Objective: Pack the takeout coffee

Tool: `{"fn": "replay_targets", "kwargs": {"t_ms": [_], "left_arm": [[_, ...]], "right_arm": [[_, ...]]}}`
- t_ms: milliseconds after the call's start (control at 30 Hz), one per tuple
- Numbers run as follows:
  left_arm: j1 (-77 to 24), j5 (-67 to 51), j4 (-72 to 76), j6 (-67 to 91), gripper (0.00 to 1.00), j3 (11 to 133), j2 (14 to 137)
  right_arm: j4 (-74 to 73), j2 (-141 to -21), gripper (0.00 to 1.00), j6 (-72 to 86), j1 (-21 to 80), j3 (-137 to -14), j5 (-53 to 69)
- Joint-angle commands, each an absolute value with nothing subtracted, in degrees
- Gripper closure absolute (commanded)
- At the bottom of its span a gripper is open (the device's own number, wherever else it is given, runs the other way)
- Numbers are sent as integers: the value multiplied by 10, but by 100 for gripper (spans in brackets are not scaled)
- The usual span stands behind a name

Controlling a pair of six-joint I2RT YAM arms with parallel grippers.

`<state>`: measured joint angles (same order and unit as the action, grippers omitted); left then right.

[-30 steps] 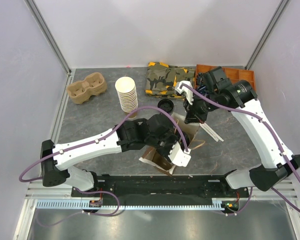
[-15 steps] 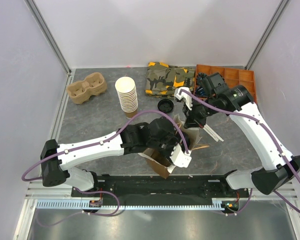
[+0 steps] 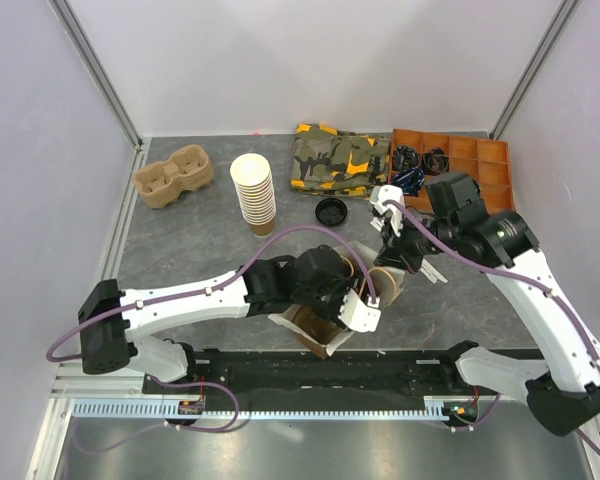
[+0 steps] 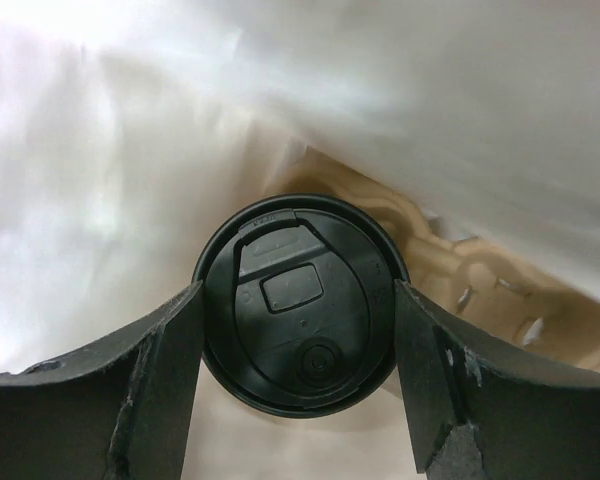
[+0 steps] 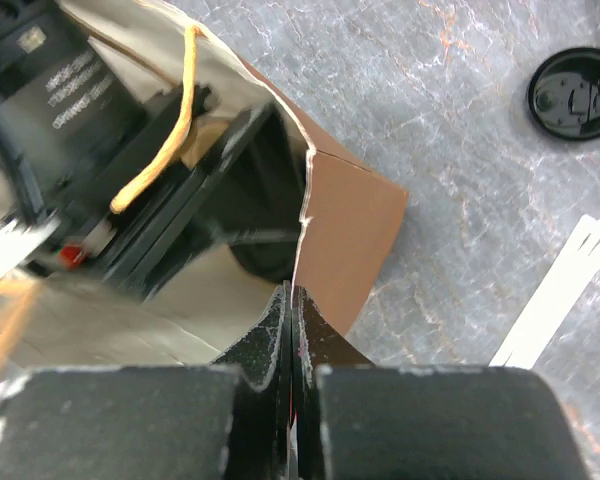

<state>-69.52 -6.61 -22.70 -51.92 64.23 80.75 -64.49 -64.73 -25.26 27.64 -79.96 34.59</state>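
The takeout coffee shows in the left wrist view by its round black lid [image 4: 298,300]. It is inside a paper bag [image 4: 130,180] that is white inside. My left gripper [image 4: 298,290] is shut on it, one finger [image 4: 150,380] on each side of the lid. A beige moulded pulp carrier [image 4: 480,290] lies in the bag behind the cup. My right gripper [image 5: 293,300] is shut on the bag's torn upper edge; the bag's brown outer wall [image 5: 350,230] is just beyond it. From above, the bag [image 3: 385,285] stands between both arms and hides the left fingers and the cup.
A loose black lid [image 3: 331,211] and white strips [image 3: 427,266] lie near the bag. At the back are a tall stack of lidless cups [image 3: 253,190], a pulp cup carrier [image 3: 173,175], a camouflage cloth [image 3: 335,160] and an orange compartment tray [image 3: 475,158].
My right gripper has drawn the bag's edge toward the near side. The bag's mouth now stands more upright around my left gripper, which still holds the cup.
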Motion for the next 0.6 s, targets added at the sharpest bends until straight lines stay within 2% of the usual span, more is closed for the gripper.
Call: {"fn": "replay_targets", "kwargs": {"t_ms": [0,200,567], "left_arm": [[-697,-32,-166,-450,77,617,776],[-697,-24,-137,-425,77,587,774],[-677,-53,-112,-399,78,548,806]], "right_arm": [[-585,-593,100,-181,279,-757,349],[-545,-563,100,-162,279,-699,344],[-546,-583,100,-185,279,-693,350]]}}
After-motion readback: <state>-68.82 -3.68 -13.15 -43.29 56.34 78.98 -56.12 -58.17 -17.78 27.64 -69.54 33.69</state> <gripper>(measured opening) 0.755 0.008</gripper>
